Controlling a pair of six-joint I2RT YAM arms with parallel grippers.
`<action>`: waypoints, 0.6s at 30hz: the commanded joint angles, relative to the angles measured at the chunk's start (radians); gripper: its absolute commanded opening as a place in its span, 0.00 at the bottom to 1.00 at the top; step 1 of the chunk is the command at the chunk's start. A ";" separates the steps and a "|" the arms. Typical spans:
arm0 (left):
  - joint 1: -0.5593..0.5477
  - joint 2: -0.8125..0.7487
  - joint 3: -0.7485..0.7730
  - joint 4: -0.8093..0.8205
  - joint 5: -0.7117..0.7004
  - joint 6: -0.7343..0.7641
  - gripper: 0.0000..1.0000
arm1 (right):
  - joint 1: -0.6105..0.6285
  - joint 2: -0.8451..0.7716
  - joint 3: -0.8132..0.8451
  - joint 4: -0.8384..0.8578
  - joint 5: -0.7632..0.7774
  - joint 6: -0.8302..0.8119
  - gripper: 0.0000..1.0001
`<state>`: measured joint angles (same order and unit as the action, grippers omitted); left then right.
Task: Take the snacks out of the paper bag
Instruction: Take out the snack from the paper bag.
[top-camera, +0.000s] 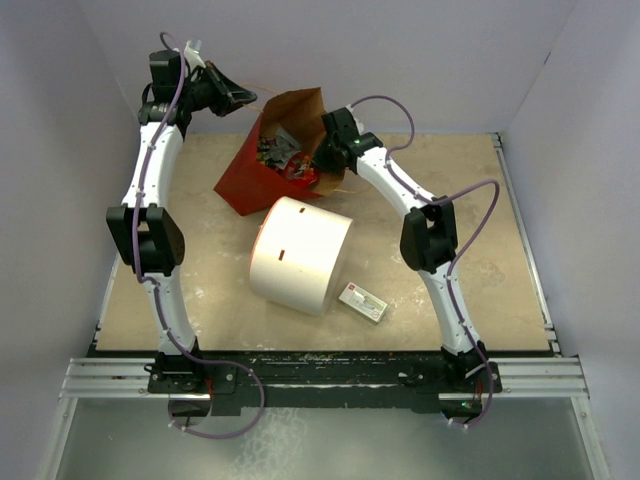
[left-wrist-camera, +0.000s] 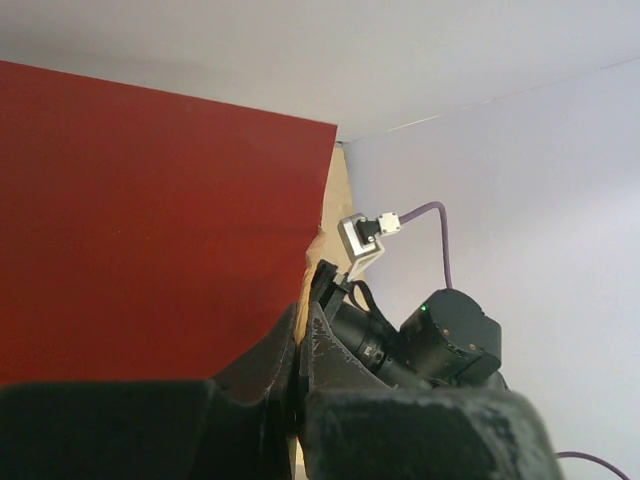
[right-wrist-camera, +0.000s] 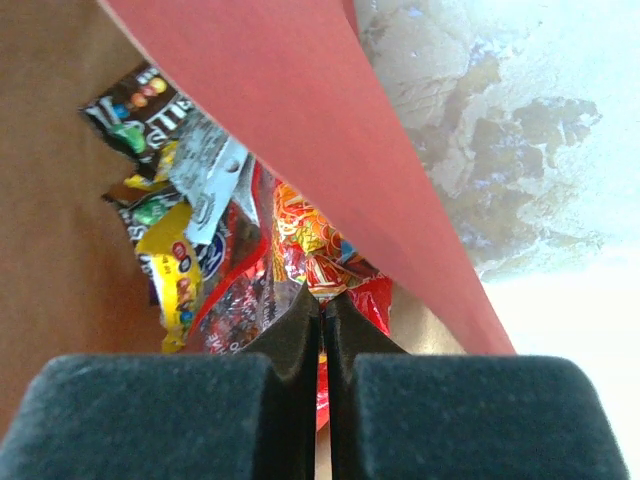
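Note:
The paper bag (top-camera: 243, 178), red outside and kraft inside, lies tilted at the back middle with its mouth open. Snacks (top-camera: 283, 152) fill it. My left gripper (top-camera: 240, 97) is shut on the bag's tan rim or handle beside the red wall (left-wrist-camera: 150, 220), as the left wrist view shows (left-wrist-camera: 303, 315). My right gripper (top-camera: 318, 155) is inside the bag's mouth. It is shut (right-wrist-camera: 322, 297) on a crinkled red-orange shiny packet (right-wrist-camera: 315, 245). Beside it lie a large red cookie bag (right-wrist-camera: 235, 295), a yellow candy pack (right-wrist-camera: 170, 270), a brown pack (right-wrist-camera: 140, 105) and a pale blue wrapper (right-wrist-camera: 210, 170).
A big white cylinder (top-camera: 300, 253) lies on its side just in front of the bag. A small flat white-and-green box (top-camera: 362, 301) lies to its right. Pale walls close in the back and both sides. The right arm's wrist (left-wrist-camera: 450, 335) shows past the bag's edge.

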<state>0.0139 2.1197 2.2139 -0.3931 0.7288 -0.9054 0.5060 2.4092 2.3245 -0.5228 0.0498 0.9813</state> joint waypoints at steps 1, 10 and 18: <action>0.014 -0.070 0.006 -0.003 0.006 0.012 0.00 | 0.004 -0.134 0.069 0.070 0.011 -0.025 0.00; 0.023 -0.075 0.006 -0.020 0.013 0.012 0.00 | 0.003 -0.188 0.088 0.139 0.012 -0.123 0.00; 0.023 -0.068 0.006 0.001 0.023 -0.023 0.00 | 0.003 -0.216 0.156 0.176 -0.008 -0.183 0.00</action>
<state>0.0288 2.1143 2.2139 -0.4339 0.7292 -0.9047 0.5159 2.3249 2.3924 -0.4782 0.0490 0.8467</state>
